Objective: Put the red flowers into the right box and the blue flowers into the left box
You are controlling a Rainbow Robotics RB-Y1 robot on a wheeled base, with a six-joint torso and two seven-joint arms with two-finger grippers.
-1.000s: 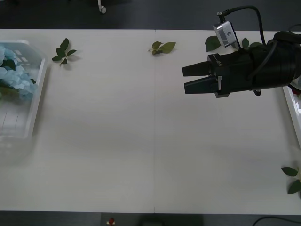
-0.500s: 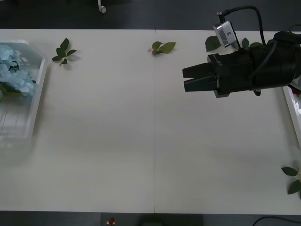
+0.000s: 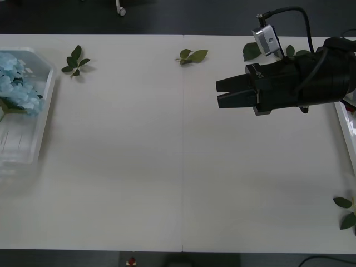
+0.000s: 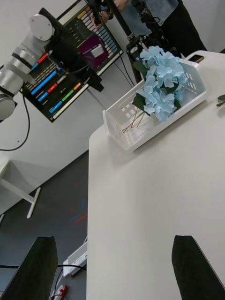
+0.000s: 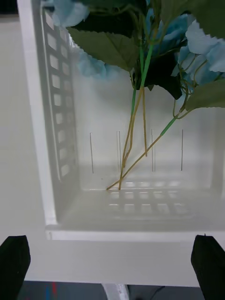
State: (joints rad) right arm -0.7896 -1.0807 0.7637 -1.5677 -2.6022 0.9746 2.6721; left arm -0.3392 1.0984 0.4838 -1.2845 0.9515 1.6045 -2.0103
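Observation:
The blue flowers (image 3: 18,83) lie in the left box (image 3: 41,125), a white slotted basket at the table's left edge. In the left wrist view my left gripper (image 5: 111,262) hangs open over that box (image 5: 47,140), with the blue flowers (image 5: 206,44) and their thin stems on its floor. My right gripper (image 3: 217,93) hovers open over the right half of the table, holding nothing and pointing toward the left box (image 4: 126,131) and blue flowers (image 4: 159,86). A strip of the right box (image 3: 346,133) shows at the right edge. The red flowers are almost out of view, with only a bit of red showing in the right box.
Loose green leaf sprigs lie at the far left (image 3: 75,61), the far middle (image 3: 192,55), behind the right arm (image 3: 251,51) and at the near right corner (image 3: 346,210). The table's wide middle is bare white.
The blue flowers have shifted a little toward the far end of the left box and settled there. The right arm has stayed where it was.

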